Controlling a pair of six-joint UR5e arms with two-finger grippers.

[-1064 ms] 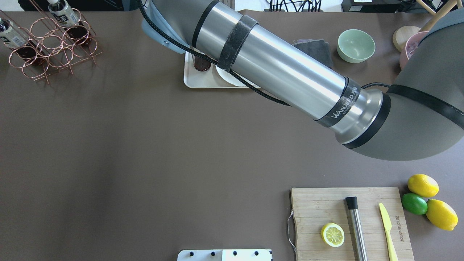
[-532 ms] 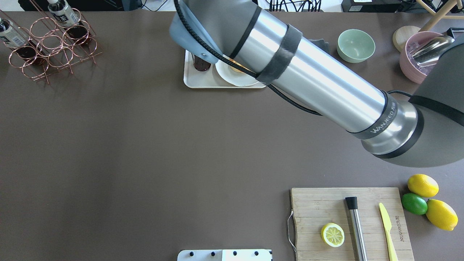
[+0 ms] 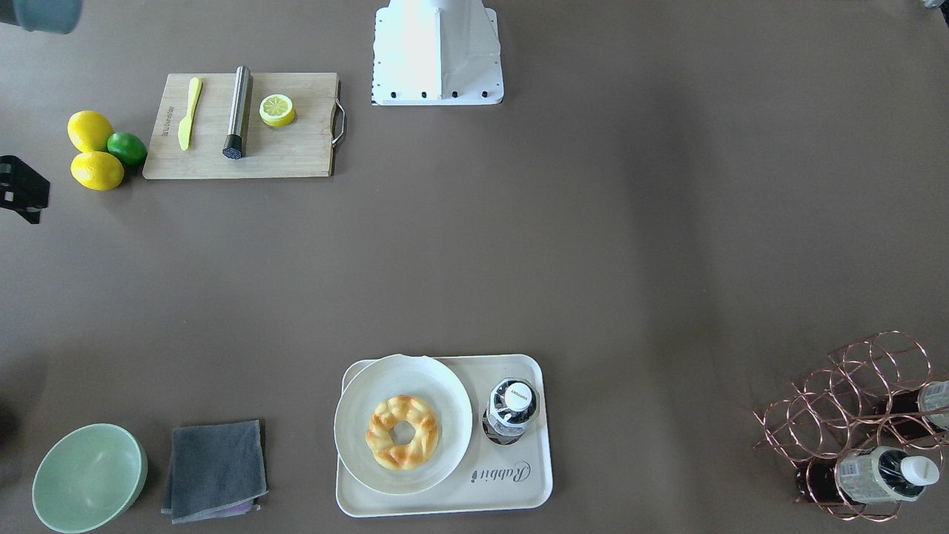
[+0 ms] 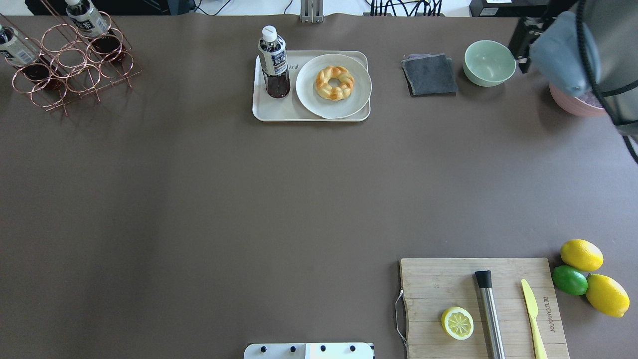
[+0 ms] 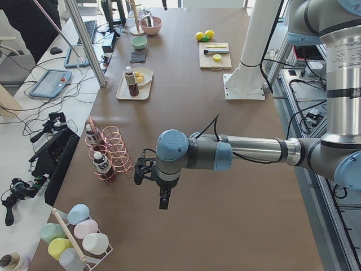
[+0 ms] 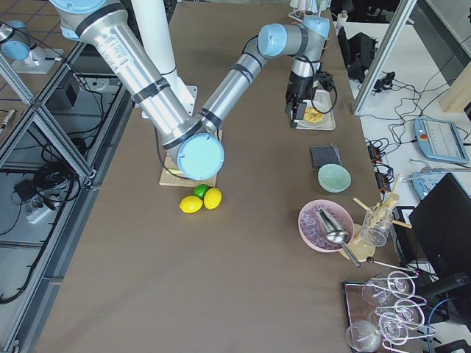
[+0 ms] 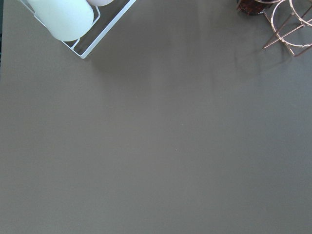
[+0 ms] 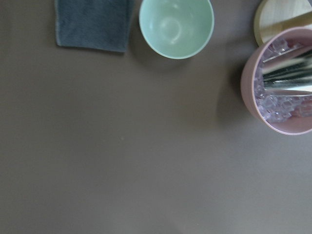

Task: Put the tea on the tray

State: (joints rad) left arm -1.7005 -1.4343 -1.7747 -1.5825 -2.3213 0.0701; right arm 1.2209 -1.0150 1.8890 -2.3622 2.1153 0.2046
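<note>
The tea bottle (image 4: 273, 60) stands upright on the tray (image 4: 279, 115), top centre of the overhead view. It is in the tray's left part, just beside a white plate (image 4: 310, 95) holding a braided bread ring (image 4: 334, 82). Nothing grips it. The right end effector (image 3: 22, 191) shows at the left edge of the front-facing view, well apart from the tray. I cannot tell whether its fingers are apart or together. The left end effector (image 5: 162, 197) hangs over the bench (image 4: 199, 199) near the copper rack (image 5: 115, 155), its state likewise unclear.

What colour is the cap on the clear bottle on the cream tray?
White cap; overhead exterior view.
</note>
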